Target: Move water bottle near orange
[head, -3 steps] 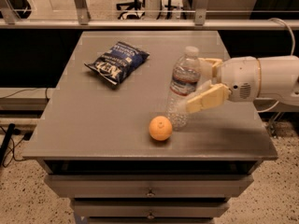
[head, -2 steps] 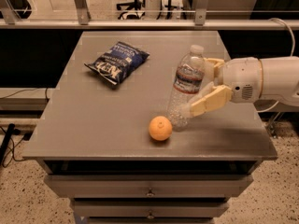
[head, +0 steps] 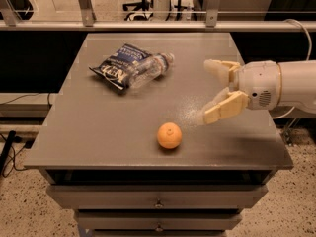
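Note:
The water bottle (head: pixel 148 71) lies on its side on the grey table (head: pixel 98 132), far of centre, its white cap pointing right and its base against the blue chip bag. The orange (head: pixel 169 135) sits near the table's front edge, well apart from the bottle. My gripper (head: pixel 213 90) hovers over the right side of the table, to the right of and a little beyond the orange. It is open and empty, with its two tan fingers (head: pixel 223 109) spread wide.
A blue crinkly chip bag (head: pixel 116 65) lies at the far left of the table, touching the bottle. The table has drawers below its front edge (head: pixel 158 201). A metal rail (head: pixel 148 25) runs behind the table.
The bottle stood upright between my fingers close to the orange; now it lies on its side by the chip bag, and my gripper is empty and open.

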Robot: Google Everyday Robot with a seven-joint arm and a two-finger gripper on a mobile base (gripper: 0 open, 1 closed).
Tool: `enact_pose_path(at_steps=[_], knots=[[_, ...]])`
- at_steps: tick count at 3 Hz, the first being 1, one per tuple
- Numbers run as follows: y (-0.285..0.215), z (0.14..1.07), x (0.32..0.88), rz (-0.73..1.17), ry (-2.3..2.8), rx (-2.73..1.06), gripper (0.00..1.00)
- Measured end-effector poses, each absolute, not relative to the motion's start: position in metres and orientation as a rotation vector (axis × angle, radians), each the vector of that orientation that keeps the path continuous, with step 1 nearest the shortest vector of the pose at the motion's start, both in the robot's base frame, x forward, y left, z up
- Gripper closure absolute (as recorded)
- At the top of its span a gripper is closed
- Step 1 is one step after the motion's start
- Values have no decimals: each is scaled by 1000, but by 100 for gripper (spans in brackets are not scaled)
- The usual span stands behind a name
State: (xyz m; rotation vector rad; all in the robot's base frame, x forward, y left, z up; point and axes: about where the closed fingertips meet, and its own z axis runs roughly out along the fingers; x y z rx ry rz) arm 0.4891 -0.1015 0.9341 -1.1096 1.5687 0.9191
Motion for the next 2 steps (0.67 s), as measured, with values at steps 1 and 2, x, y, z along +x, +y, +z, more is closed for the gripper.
enact_pose_path(at_steps=[1,2], knots=[[-106,933,490,900,1584,-1107,0],[-114,930,496,854,1617,-1101,0]])
